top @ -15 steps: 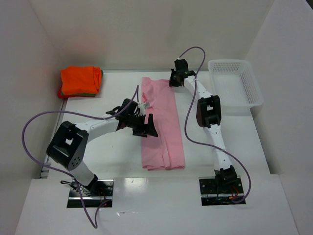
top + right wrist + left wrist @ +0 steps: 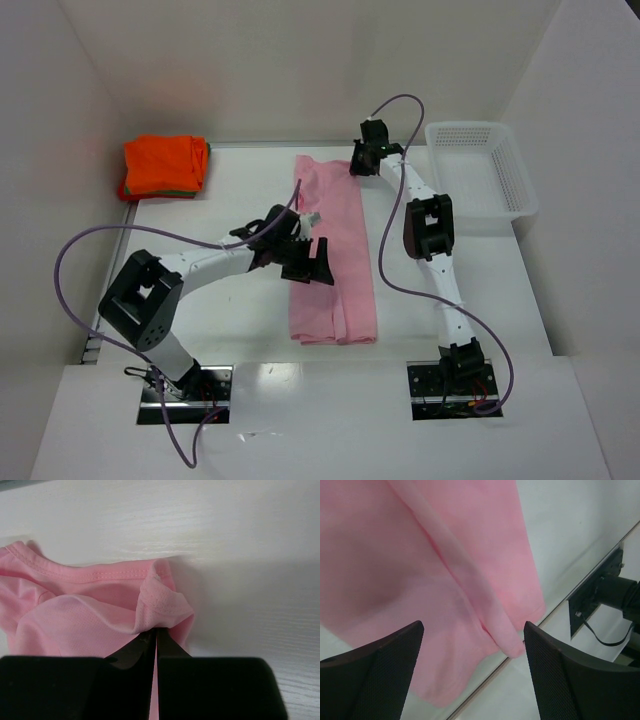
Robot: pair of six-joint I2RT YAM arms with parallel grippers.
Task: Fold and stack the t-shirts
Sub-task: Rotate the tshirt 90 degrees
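Right tool (image 2: 156,636) clamped on far edge of pink t-shirt (image 2: 345,290), left tool (image 2: 472,625) gaping above it — orange t-shirt (image 2: 160,162) folded aside

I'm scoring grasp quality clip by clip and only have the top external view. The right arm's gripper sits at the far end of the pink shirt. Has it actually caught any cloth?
Observer: Yes. In the right wrist view the right gripper is shut on a bunched-up bit of the pink t-shirt, just beside the collar seam.
Operator: And the left one, over the shirt's middle?
Observer: The left gripper is open. In its wrist view the fingers stand wide apart, and a raised lengthwise fold of the shirt runs between them, not pinched.
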